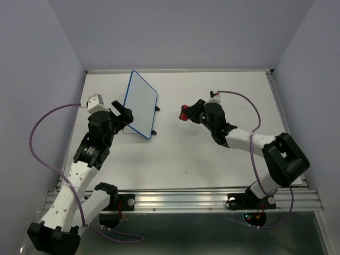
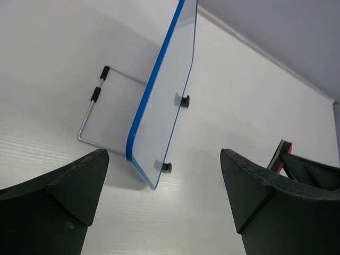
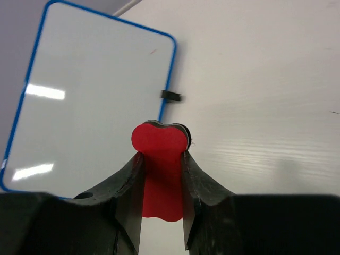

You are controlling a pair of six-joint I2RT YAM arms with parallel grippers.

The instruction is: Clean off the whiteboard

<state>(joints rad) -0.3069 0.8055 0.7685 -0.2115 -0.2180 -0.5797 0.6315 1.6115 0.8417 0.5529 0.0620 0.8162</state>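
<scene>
The whiteboard (image 1: 139,104), white with a thin blue rim, stands tilted on its wire stand at the table's middle left. It shows edge-on in the left wrist view (image 2: 167,90) and face-on in the right wrist view (image 3: 90,101), its face nearly clean with a faint red mark near the top. My left gripper (image 1: 123,115) is open and empty just left of the board's lower edge. My right gripper (image 1: 187,113) is shut on the red-and-black eraser (image 3: 159,164), held right of the board, apart from it.
The wire stand (image 2: 93,114) juts out behind the board. The board's black feet (image 2: 184,101) rest on the white tabletop (image 1: 212,154). Grey walls close in the back and sides. A metal rail (image 1: 186,199) runs along the near edge.
</scene>
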